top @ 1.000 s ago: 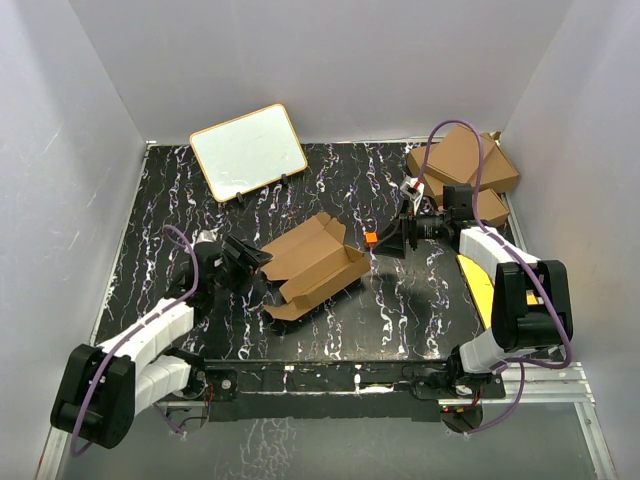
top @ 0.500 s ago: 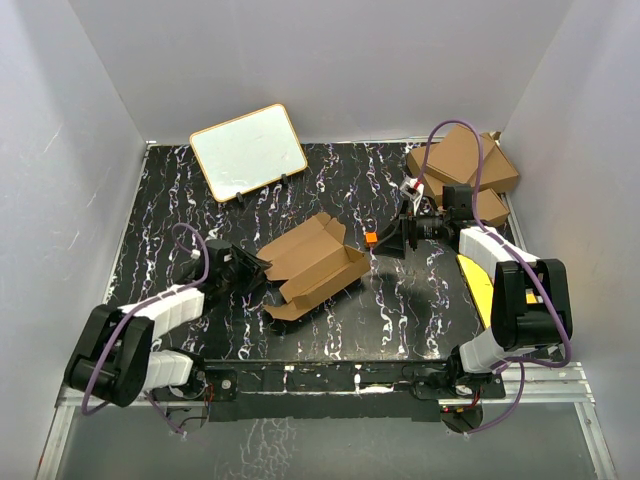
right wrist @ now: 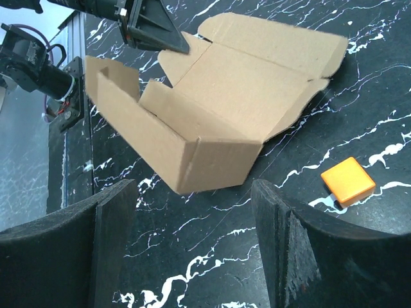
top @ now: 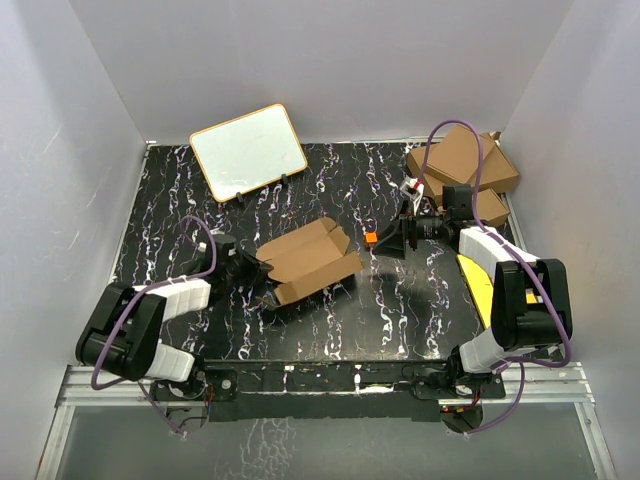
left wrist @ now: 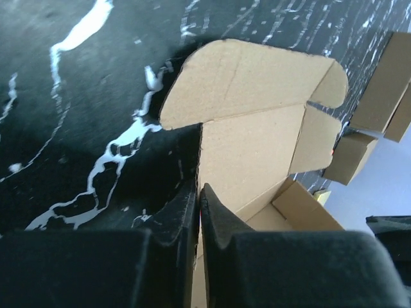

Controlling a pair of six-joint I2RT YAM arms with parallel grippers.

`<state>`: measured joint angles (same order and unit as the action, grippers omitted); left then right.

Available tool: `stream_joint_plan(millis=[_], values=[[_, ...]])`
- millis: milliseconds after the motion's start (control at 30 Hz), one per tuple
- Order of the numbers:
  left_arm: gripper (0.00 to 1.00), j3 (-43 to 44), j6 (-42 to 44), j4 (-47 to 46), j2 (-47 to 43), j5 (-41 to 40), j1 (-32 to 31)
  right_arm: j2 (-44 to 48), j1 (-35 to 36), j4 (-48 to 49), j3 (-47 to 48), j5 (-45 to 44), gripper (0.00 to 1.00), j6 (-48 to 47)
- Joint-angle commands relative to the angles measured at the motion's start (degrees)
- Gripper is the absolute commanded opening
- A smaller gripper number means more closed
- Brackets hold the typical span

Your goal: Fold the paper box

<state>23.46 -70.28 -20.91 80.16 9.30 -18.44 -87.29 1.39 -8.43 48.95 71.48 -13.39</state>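
Left wrist: jaws pinch the plain brown paper box [left wrist: 257, 128].

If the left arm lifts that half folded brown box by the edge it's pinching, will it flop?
Probably light: the paper box is thin, empty cardboard. Pinched at one edge by the left gripper, it will likely hinge at its creases, with loose flaps swinging. A push would probably slide it rather than tip it, since it lies low and wide.
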Motion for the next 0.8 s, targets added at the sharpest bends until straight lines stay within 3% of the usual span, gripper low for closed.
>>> stream_joint_plan(millis=[0,200,367,533,600,700,767], values=[[0.00,4.0,7.5,1.3,-1.5,0.2,0.4,0.4,-0.3,2.7,0.8,2.5,0.77,-1.3],[0.00,7.4,20.8,2.1,-4.8,0.7,0.4,0.5,-0.9,2.9,1.1,3.5,0.77,-0.6],[0.00,7.8,30.4,-2.4,-7.8,3.0,0.4,1.4,-1.2,2.9,1.2,3.6,0.78,-0.6],[0.00,8.5,34.7,-9.7,-6.4,10.0,0.4,2.4,-3.4,2.9,1.4,4.0,0.80,-0.3],[0.00,9.8,35.8,-10.8,-4.8,12.7,0.4,2.6,-3.4,3.2,1.5,3.8,0.83,0.1],[0.00,10.5,36.7,-13.2,-3.1,15.6,0.3,2.9,-3.5,3.6,1.6,2.4,0.98,1.6],[0.00,10.5,37.4,-15.2,-2.8,16.7,-0.3,3.1,-3.8,4.7,1.6,0.9,0.99,3.3]])
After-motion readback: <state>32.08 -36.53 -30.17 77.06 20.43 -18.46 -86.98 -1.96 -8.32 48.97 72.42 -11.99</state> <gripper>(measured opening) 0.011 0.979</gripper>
